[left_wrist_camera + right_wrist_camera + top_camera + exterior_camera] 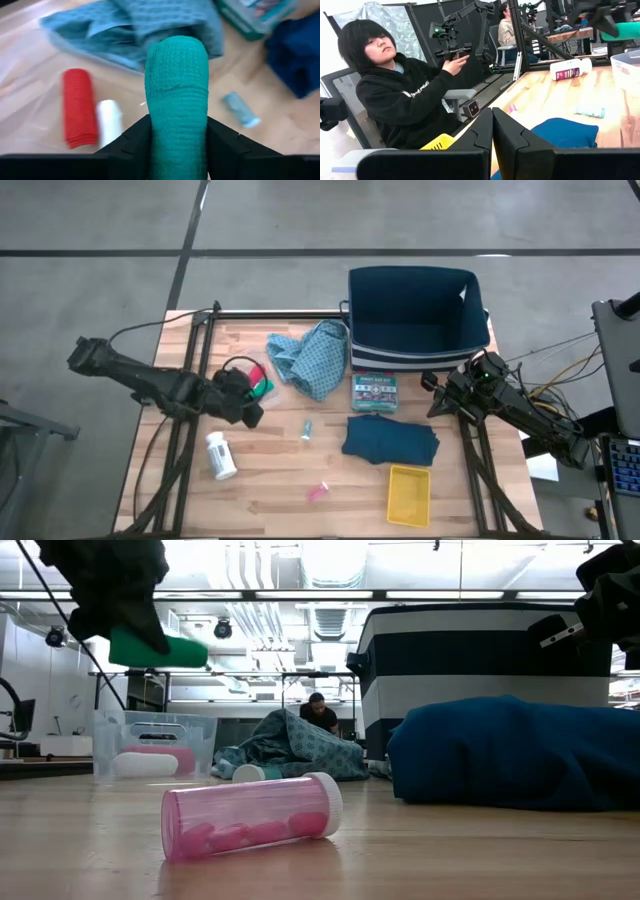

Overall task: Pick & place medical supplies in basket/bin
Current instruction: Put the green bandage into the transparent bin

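Left wrist view showed the left tool (176,145) clamped mid-length on a soft-looking, ribbed green gauze roll (176,90) (probably light, squashable), the right tool (447,393) shut.

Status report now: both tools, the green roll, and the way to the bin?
Left tool shut on green roll, lifted. Right tool shut, empty, beside bin. Patterned cloth lies between roll and bin.

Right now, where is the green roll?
The green roll is off the table, clamped in the left hand on the table's left side, above the clear tray that holds the red roll and the white roll.
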`<state>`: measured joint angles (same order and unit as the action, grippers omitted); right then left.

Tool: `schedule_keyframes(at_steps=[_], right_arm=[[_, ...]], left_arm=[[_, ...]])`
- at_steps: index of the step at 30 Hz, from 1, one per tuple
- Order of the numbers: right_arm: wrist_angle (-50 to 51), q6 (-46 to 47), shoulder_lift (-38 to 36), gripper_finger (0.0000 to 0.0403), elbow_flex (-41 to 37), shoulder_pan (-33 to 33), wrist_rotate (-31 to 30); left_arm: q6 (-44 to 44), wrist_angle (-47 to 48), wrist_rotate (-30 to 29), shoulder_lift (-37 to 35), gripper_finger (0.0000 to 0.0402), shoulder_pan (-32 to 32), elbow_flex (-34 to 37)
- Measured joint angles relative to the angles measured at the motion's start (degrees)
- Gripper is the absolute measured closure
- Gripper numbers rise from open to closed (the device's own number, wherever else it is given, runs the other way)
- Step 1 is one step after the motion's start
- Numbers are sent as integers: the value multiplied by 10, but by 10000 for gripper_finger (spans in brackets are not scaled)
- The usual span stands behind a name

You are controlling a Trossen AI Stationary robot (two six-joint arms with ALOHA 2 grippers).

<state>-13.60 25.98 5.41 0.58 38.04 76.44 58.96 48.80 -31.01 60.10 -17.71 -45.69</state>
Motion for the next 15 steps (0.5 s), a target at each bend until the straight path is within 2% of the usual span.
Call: schedule_keyframes(at_steps=[7,15], right_arm=[[0,0,0,394,0,0,0],[0,0,0,394,0,0,0]], left_arm=[[-16,50,2,1,252,59,1],[-52,48,20,1,251,123,23]])
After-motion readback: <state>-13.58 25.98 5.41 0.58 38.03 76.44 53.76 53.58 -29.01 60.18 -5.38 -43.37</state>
